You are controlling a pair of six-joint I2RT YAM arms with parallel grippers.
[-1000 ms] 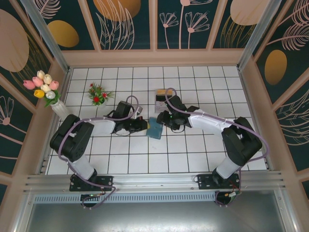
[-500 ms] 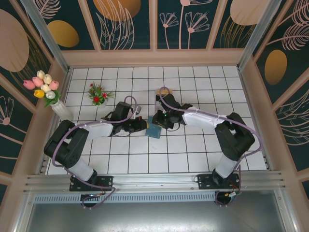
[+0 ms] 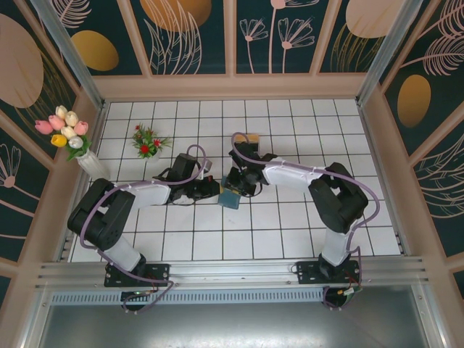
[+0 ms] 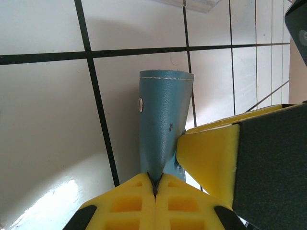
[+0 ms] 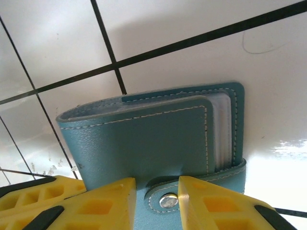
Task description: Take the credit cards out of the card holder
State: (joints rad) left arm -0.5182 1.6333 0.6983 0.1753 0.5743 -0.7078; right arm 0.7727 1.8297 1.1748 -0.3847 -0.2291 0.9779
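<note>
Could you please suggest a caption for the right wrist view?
Right hand straddling the snap strap of the closed teal card holder, pale credit cards peeking out.

From above, the white tiled bench (image 3: 268,232) is bright, evenly lit and sharp, its shadows faint and soft. The left wrist view has glare pooling on the bench at lower left, a broad soft shadow beside the card holder (image 4: 160,124), and the left pincer (image 4: 154,184) slightly soft near the lens. In the right wrist view glare whites out the bench at lower right.
</note>
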